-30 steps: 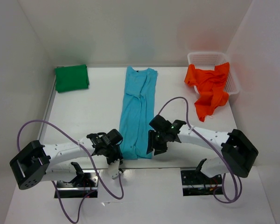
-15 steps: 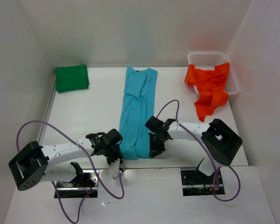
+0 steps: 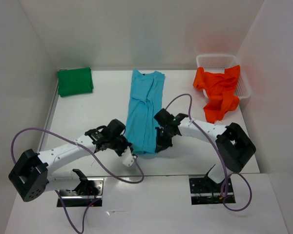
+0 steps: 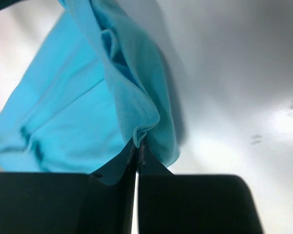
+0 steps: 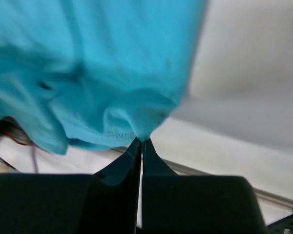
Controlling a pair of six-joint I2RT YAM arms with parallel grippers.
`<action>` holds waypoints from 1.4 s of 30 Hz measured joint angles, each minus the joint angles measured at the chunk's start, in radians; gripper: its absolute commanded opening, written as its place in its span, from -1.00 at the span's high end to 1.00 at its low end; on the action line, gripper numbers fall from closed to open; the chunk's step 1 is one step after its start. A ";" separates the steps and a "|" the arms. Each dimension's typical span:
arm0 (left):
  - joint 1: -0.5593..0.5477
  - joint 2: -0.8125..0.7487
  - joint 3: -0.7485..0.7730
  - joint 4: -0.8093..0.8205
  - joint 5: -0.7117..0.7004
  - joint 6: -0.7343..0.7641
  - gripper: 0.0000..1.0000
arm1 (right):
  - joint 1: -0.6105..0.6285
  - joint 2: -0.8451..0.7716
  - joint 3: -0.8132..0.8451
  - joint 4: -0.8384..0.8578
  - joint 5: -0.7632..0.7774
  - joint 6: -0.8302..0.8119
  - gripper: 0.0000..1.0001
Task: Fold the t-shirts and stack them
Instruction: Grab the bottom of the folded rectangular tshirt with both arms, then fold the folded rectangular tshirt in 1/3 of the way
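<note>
Turquoise t-shirt (image 3: 145, 105) lies as a long strip mid-frame on the worktop (image 3: 97, 117), near hem raised. Left end effector (image 4: 137, 148) is pinched shut on the lower-left hem corner, right end effector (image 5: 140, 145) pinched shut on the lower-right. Green t-shirt (image 3: 74, 81) folded, upper left. Orange t-shirt (image 3: 219, 92) draped over the white basket (image 3: 212, 59), upper right. Purple cables (image 3: 34, 130) loop beside both arms.

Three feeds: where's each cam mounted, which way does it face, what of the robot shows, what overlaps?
Top external: fixed above and behind the bases, looking down on the table; both arms show whole, plus green t-shirt, orange-red t-shirt draped over the basket.
Left wrist: on the left arm, facing along the left gripper, shut on the turquoise t-shirt hem.
Right wrist: likewise, right gripper shut on the hem's other corner.
Shared: all three see the turquoise t-shirt.
</note>
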 measured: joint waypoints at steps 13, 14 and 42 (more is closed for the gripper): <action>0.280 0.299 0.294 0.243 0.001 -0.151 1.00 | -0.290 0.286 0.542 -0.048 0.043 -0.263 1.00; 0.285 0.339 0.320 0.269 -0.002 -0.149 1.00 | -0.302 0.320 0.581 -0.053 0.045 -0.275 1.00; 0.388 0.746 0.526 0.625 0.036 -0.145 -0.15 | -0.468 0.722 1.020 -0.173 0.014 -0.439 -0.06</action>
